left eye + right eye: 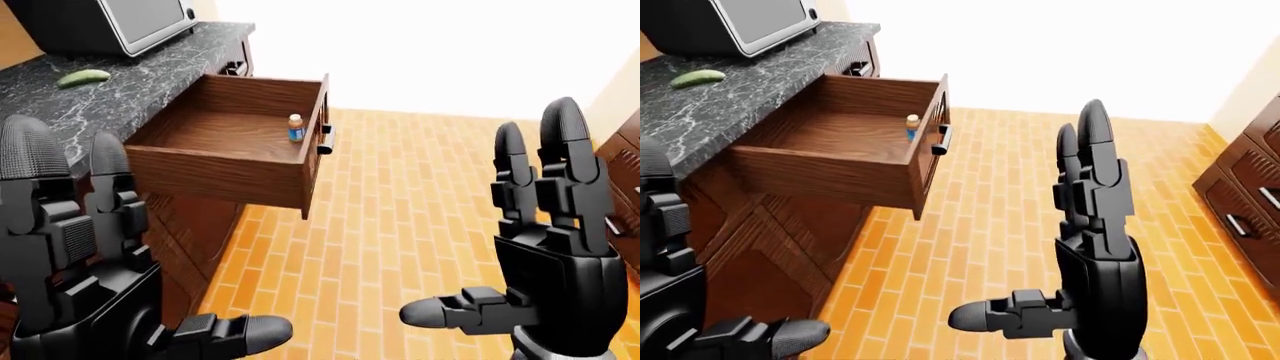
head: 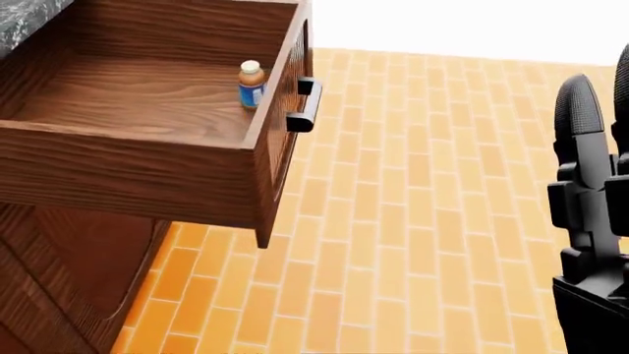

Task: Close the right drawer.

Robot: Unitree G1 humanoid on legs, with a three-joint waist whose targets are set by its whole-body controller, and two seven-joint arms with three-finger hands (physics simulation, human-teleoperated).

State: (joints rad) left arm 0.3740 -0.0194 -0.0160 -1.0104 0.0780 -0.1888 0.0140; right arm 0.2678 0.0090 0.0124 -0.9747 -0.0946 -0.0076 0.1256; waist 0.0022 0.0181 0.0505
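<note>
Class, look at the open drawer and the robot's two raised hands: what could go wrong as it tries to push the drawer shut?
1. A small bottle stands upright in the drawer, close behind its front panel; a hard shove may tip it over.
2. Both the left hand and the right hand are open and well away from the handle, so a push could land off-centre.
</note>
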